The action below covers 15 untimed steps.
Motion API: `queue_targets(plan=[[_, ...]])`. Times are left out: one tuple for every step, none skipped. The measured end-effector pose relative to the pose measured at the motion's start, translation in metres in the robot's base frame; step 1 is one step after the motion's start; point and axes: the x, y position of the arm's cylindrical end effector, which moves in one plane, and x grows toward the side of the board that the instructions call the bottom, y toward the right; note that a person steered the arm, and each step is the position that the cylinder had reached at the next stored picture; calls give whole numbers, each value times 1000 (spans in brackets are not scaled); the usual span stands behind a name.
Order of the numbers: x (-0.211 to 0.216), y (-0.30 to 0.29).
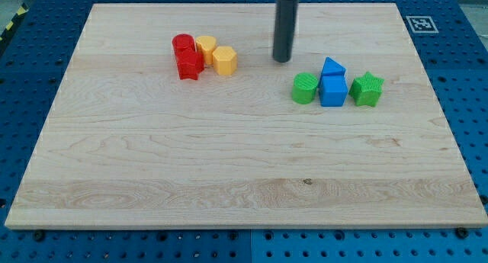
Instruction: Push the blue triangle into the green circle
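your tip (pixel 282 60), no hand to open or hold, sits up-left of blue triangle (pixel 332 67); you risk shoving blue cube (pixel 332 91) into green circle (pixel 305 88) instead.

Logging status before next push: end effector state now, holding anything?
My tip: bare rod, holding nothing, touching no block, up-left of the blue triangle and green circle.

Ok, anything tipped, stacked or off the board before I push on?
Nothing stands out. All blocks sit flat on the board; my tip is up-left of the blue triangle, with the green circle below.
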Motion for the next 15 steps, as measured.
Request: queue_targets(plan=[[0, 55], [7, 109], [31, 113], [34, 112], [34, 109], [34, 96], [34, 89], [35, 81], [35, 80], [35, 77], [35, 61], [35, 43], [35, 26], [35, 5], [35, -18]])
